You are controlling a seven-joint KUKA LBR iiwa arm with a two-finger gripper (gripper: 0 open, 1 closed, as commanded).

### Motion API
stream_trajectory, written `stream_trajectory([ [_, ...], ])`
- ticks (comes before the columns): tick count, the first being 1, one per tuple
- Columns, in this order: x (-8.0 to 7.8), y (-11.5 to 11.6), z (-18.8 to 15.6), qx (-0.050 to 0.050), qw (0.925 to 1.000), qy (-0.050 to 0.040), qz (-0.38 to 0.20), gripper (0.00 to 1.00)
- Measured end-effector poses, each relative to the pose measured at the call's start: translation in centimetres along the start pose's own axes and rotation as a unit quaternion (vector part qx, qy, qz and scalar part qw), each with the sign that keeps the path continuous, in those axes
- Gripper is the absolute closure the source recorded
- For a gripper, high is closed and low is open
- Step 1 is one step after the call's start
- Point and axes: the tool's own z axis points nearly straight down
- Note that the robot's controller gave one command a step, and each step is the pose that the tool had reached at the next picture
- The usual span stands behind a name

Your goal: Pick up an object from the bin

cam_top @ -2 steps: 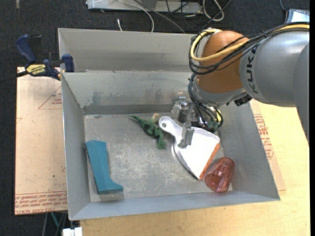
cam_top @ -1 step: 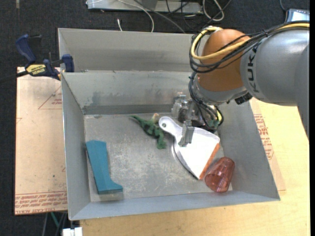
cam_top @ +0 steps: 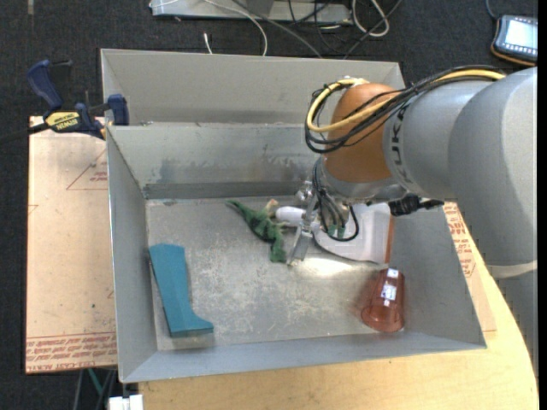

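Gripper (cam_top: 299, 244) low, touching green floppy lizard-shaped toy (cam_top: 259, 221) mid-bin; open or closed: can't tell. Risk: pinch catches only limp tail, toy slips; white flat packet (cam_top: 369, 233) adjacent, possible snag.

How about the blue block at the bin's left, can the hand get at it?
Probably yes. The blue block lies alone on the bin floor with nothing on it; the hand is mid-bin, and only the green toy beside it lies near the way.
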Motion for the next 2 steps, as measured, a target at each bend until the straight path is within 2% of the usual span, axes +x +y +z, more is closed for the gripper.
stream_trajectory([
  [1,0.9,0.3,-5.9,0.0,0.9997,0.0003,0.024,0.0],
  [2,0.6,3.5,-2.9,0.002,0.9923,0.0056,0.124,0.0],
])
